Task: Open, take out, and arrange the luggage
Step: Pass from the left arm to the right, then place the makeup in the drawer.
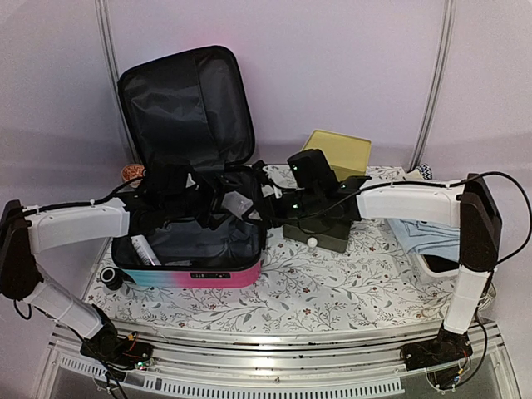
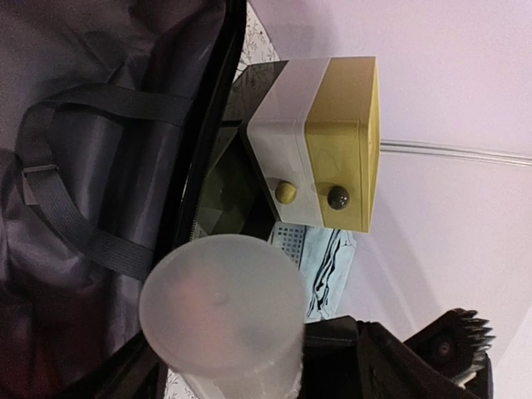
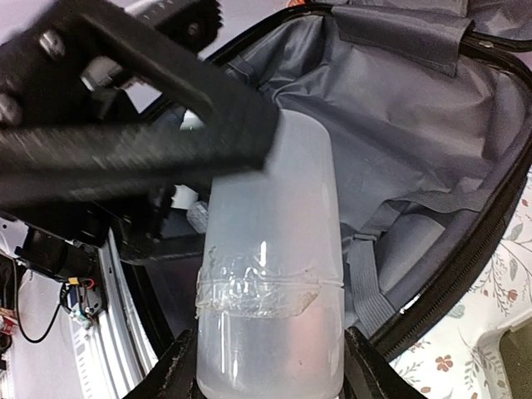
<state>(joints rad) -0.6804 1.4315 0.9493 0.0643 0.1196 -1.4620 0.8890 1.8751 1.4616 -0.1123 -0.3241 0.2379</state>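
Fingers first: your right fingers [image 3: 176, 372] press both sides of the translucent bottle [image 3: 270, 274], low in the wrist view. The left fingers [image 3: 150, 91] blur across its top, and you can't tell whether they grip it. Now the luggage [image 1: 218, 274]: left of centre in the top view, lying open on the table [image 1: 349, 291], lid [image 1: 187, 104] standing against the back wall. Expect a stiff, light shell that skates on its flat back, so brace the zipper rim, not the slack lining. That lid looks ready to flop. Right of it, the yellow-topped box [image 1: 337, 151] crowds your reach.
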